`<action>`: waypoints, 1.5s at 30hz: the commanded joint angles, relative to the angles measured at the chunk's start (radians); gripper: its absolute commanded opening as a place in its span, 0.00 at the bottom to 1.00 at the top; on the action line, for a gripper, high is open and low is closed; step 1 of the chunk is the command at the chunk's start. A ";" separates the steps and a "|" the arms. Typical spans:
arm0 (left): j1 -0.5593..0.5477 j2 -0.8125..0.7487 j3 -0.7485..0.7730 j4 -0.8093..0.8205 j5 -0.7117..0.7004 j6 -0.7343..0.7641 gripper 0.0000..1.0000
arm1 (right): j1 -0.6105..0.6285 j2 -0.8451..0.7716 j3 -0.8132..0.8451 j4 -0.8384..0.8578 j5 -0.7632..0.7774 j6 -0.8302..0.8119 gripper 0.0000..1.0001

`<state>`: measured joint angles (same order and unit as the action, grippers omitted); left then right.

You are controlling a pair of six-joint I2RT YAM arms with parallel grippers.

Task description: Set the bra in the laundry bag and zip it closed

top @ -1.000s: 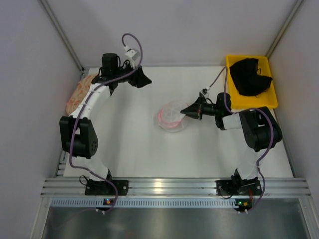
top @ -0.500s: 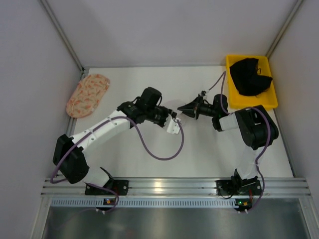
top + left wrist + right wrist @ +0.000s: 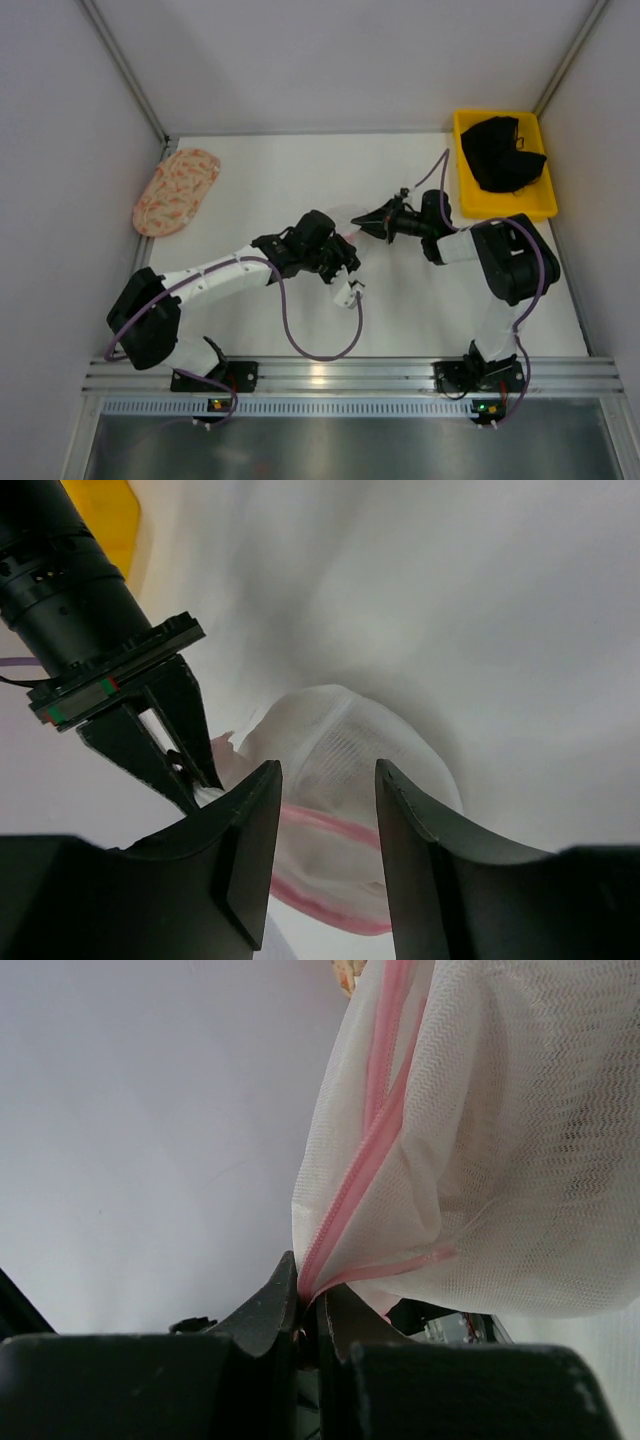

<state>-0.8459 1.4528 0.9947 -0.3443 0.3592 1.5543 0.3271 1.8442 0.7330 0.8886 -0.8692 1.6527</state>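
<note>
The laundry bag (image 3: 345, 780), white mesh with a pink zip rim, is lifted at mid-table (image 3: 346, 222) and fills the right wrist view (image 3: 480, 1140). My right gripper (image 3: 368, 223) is shut on the bag's rim at its pink zip (image 3: 308, 1300). My left gripper (image 3: 345, 262) is open, its two fingers standing either side of the bag's pink rim in the left wrist view (image 3: 325, 850), not closed on it. The right gripper's black fingers (image 3: 165, 745) show left of the bag there. The bra is not clearly seen; a pale pink shape shows inside the mesh.
A yellow bin (image 3: 540, 205) with a black garment (image 3: 505, 150) stands at the back right. A peach patterned oval fabric piece (image 3: 176, 188) lies at the back left. White walls close in the table's back and sides.
My left arm has swung from the back left to the table's middle and lowered its open gripper around the bag. My right gripper has held the bag's rim in place.
</note>
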 commanded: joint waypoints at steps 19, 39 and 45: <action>-0.027 0.018 -0.157 0.493 -0.201 0.148 0.43 | 0.044 -0.085 0.083 -0.238 0.016 -0.122 0.00; -0.047 0.118 -0.116 0.493 -0.307 0.228 0.38 | 0.052 -0.074 0.117 -0.301 -0.008 -0.133 0.00; -0.055 0.129 -0.091 0.492 -0.341 0.201 0.26 | 0.046 -0.074 0.121 -0.320 -0.014 -0.146 0.00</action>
<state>-0.8959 1.5814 0.8600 0.1040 0.0544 1.7569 0.3534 1.8015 0.8200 0.5823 -0.8600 1.5253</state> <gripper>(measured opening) 0.280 0.041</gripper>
